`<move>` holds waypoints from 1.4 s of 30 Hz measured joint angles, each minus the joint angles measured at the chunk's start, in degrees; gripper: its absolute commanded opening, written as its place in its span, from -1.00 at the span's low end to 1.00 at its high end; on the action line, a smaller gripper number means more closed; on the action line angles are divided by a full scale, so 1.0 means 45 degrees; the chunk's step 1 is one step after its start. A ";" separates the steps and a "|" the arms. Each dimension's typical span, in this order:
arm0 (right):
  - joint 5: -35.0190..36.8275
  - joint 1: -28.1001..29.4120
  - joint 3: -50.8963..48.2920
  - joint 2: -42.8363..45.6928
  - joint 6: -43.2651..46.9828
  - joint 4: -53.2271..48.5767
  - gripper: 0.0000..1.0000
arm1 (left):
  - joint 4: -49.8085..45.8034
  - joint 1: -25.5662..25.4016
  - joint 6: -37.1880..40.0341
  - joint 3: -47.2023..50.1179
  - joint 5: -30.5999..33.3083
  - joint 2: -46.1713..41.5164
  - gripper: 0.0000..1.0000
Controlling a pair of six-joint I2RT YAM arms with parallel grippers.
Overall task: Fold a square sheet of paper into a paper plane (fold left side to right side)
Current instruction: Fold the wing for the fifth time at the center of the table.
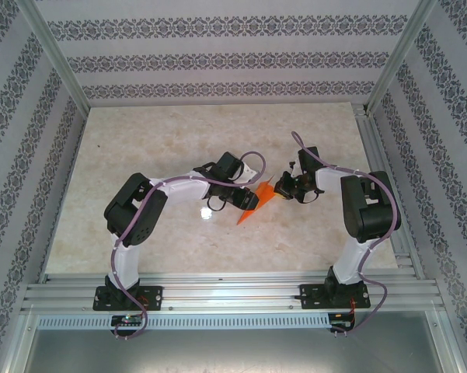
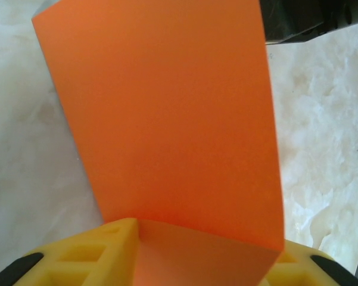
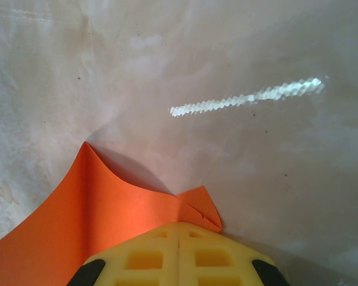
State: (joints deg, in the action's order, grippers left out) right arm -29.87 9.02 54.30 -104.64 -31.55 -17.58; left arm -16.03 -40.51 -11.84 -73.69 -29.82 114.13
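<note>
patterned walls [image 1: 217, 62] ring a pale marble table [image 1: 140, 140] seen from above, where the orange paper [image 1: 255, 203] stands up off its middle between the left gripper [image 1: 237, 196] and the right gripper [image 1: 284, 189]. from the left wrist, the sheet rises between yellow fingers [image 2: 83, 259] that stand apart, jaws spread. from the right wrist, the jaws are pressed together, pinching the paper's folded corner.

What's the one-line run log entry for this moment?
left gripper: open around paper | right gripper: shut on paper corner | fold: unfinished
</note>
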 measured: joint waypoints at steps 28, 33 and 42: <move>0.0189 0.0165 0.0398 -0.0146 0.0393 -0.0588 -1.00 | -0.1151 0.0262 0.0903 -0.1501 -0.1982 0.1613 -0.59; 0.0194 0.0170 0.0442 -0.0170 0.0481 -0.0661 -1.00 | -0.1243 0.0423 0.0957 -0.1690 -0.2113 0.1656 -0.47; 0.0267 0.0223 0.0466 -0.0175 0.0627 -0.0675 -1.00 | -0.1511 0.0432 0.1151 -0.1836 -0.2166 0.1520 -0.33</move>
State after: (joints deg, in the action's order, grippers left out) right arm -28.67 10.02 56.40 -105.43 -28.73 -20.62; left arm -22.83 -38.57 -6.66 -81.95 -39.57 120.97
